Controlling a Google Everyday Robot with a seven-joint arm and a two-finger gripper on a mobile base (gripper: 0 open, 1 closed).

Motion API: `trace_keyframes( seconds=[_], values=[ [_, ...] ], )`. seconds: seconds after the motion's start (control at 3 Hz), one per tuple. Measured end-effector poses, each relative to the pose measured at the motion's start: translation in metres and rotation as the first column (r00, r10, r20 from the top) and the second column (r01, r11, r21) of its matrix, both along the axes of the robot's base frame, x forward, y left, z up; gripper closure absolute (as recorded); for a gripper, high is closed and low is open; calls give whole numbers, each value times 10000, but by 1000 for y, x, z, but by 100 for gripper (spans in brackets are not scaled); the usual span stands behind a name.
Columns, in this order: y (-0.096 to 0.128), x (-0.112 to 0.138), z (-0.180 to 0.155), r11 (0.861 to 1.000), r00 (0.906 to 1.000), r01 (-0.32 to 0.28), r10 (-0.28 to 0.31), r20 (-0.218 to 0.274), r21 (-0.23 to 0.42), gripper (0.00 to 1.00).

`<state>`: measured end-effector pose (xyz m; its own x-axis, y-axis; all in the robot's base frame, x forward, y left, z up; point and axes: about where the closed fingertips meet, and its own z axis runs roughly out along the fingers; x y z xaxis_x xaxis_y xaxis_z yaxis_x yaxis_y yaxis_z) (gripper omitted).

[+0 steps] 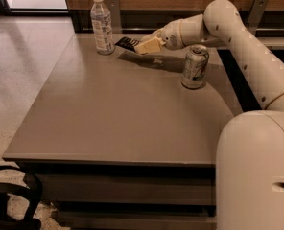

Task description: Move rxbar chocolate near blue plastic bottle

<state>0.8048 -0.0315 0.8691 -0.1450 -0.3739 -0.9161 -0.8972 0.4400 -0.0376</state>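
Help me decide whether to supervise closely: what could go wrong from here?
The gripper, holding the rxbar chocolate by one end above the table, is close to the tall blue plastic bottle; reaching further could topple it. Released from this height, the bar might slide away. The arm passes near the silver can; a low retreat could knock it.

The white arm (247, 47) rises from the big rounded base (257, 171) on the right. It bends at a thick elbow (221, 16) high at the back, then reaches left and slightly down. The forearm narrows into a wrist (178, 32). The cream gripper (141, 46) hangs just above the far part of the surface (123, 114), pointing left. Its fingers (150, 45) are loosening around one end of the bar (126, 43), which sticks out to the left, clear of the surface.
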Motion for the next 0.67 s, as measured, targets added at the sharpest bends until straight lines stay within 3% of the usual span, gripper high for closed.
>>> trace_keyframes(
  seconds=[0.67],
  values=[
    [7, 0, -4, 10000, 9999, -91, 91, -59, 10, 36]
  ],
)
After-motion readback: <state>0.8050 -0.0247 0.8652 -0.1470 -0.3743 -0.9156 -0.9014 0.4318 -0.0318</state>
